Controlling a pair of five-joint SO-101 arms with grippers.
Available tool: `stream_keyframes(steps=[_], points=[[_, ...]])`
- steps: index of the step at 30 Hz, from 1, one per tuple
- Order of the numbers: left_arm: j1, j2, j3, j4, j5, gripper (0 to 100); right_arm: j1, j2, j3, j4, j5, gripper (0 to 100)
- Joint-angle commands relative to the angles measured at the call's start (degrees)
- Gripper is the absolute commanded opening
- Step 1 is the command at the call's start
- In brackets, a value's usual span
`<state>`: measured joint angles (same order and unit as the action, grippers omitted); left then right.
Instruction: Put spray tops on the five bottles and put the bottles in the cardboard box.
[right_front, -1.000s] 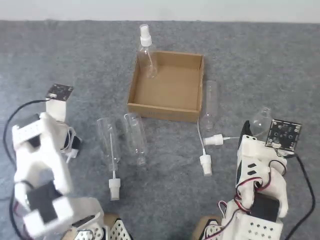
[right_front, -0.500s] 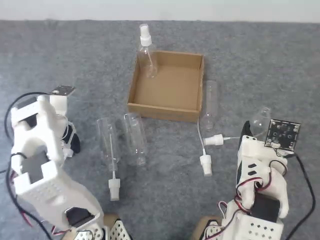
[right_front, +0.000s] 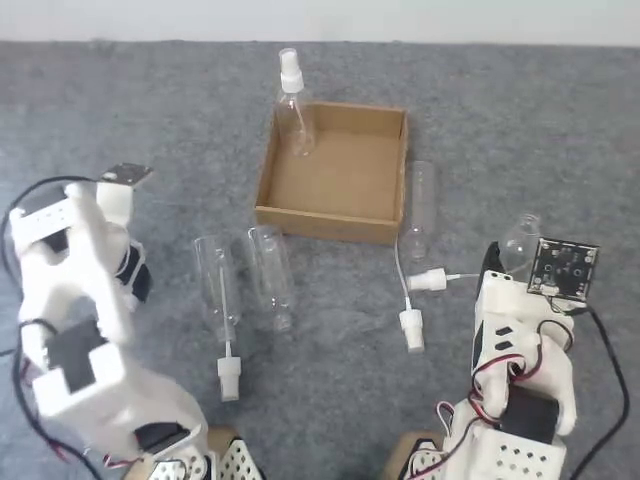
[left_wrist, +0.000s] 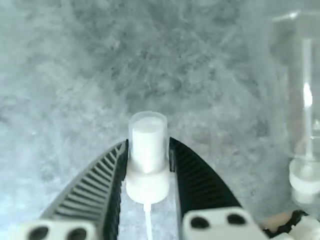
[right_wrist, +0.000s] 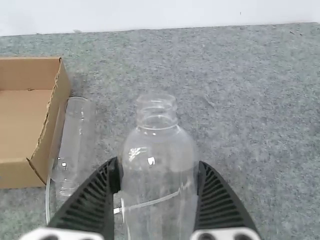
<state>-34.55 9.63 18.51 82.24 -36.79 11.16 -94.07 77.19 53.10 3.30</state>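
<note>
Because a top can only go on a neck that is held steady and facing up, the two arms seem to share the work: one carries the cap, the other the bottle. At the left, the left gripper (left_wrist: 147, 144) is clamped on a spray top (left_wrist: 147, 165), head pointing outward between the jaws and its thin tube trailing back toward the wrist, above the grey mat (right_front: 150, 120). Just right of that arm lies the leftmost bottle (right_front: 215, 285) on its side, a tube running inside it and a spray head (right_front: 229, 378) at its mouth, probably not seated. Close beside it lies a second bottle (right_front: 271, 276), open. The cardboard box (right_front: 330, 222) sits in the middle, and a capped bottle (right_front: 294, 110) stands in its far left corner, so one of five looks done. Along the box's right wall lies a third bottle (right_front: 418, 208), and near its mouth two loose spray tops (right_front: 427, 280) rest on the mat, close together. At the right, the right gripper (right_wrist: 157, 166) grips an open bottle (right_wrist: 158, 190) upright, its bare neck well apart from the left arm's top
</note>
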Motion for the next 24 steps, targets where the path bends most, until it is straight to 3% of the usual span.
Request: stream_keyframes(steps=[1,14,24], points=[[0.97,-10.81,-2.42,3.43,0.79,1,-1.36,-1.1,-1.23,-1.36,0.35,2.1],[3.87,-28.13,-2.42,3.96,9.49,1,-18.07,-1.1,-1.14,-2.33,0.35,2.4],[3.87,-40.7,-2.33,0.53,16.79,1,-34.51,-0.57,-0.79,-16.4,0.62,1.9]])
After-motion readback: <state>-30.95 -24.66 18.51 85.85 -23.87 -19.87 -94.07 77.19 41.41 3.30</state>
